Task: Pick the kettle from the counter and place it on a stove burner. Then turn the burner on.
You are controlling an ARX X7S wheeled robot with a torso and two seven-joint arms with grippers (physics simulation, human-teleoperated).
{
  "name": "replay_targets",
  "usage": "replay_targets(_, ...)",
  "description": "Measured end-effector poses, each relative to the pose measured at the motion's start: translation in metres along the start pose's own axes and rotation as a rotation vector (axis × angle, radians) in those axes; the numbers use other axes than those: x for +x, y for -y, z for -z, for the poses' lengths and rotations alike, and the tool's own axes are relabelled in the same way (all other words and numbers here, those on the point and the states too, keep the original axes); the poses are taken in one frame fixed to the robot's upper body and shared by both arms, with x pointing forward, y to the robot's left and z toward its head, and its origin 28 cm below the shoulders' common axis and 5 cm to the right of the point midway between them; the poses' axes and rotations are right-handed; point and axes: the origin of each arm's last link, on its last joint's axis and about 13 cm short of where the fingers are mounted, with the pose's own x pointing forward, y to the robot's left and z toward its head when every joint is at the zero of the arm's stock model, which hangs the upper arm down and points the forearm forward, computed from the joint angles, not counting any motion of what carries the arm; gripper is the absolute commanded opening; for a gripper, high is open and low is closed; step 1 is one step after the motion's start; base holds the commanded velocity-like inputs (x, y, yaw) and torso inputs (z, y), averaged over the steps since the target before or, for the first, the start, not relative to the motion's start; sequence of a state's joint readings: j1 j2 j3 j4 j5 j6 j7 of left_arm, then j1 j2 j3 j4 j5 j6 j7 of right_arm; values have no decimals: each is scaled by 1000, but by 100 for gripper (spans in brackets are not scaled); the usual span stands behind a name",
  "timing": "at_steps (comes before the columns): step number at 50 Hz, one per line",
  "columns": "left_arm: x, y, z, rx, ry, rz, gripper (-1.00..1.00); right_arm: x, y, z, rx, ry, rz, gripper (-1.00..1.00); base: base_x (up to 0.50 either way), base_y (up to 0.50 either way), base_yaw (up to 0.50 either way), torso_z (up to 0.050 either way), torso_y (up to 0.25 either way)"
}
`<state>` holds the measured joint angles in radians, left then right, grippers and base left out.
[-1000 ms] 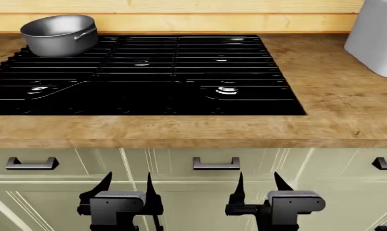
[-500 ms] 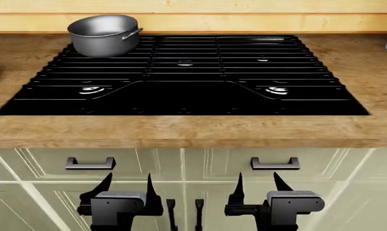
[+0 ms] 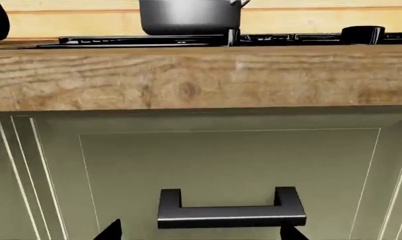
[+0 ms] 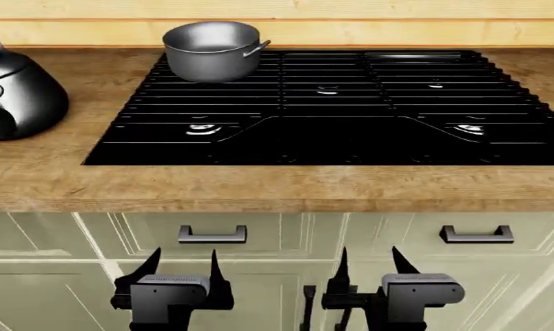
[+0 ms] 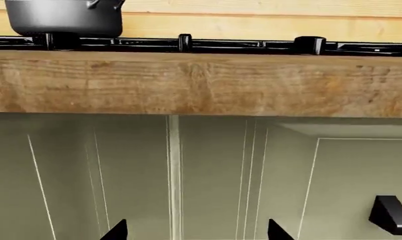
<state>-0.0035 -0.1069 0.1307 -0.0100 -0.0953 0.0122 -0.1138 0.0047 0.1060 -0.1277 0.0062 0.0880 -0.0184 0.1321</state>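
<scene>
Brown wood-grain counter (image 4: 258, 186), one slab with a thick front edge, runs the full width of the head view. One pale horizontal wood-plank wall (image 4: 351, 27) behind it. One black glossy stove top (image 4: 351, 138) with ridged grates is set into the counter; four burner glints countable, right edge cut off. Pale green panelled cabinet fronts (image 4: 75, 276) below, with two dark bar handles (image 4: 211, 234) on the drawer row.

One rounded glossy dark-steel kettle (image 4: 15, 96) stands on the counter at far left, well apart from the stove, partly cropped by the frame edge. One open silver-grey saucepan (image 4: 211, 50) sits on the rear left burner, short handle pointing right.

Two arms, both held low in front of the cabinets, beneath counter height. Left gripper (image 4: 181, 265) points upward, black tapered fingers spread, nothing between them. Right gripper (image 4: 373, 265) likewise upright, fingers parted and holding nothing.
</scene>
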Motion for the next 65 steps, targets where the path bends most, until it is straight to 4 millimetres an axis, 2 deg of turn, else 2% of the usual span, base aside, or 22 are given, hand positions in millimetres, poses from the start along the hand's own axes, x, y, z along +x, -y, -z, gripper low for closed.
replay_targets(65,0,0,1,2,-12,-11,100,0,-1,-1,1,2,-3,100,0,484,0,0,0)
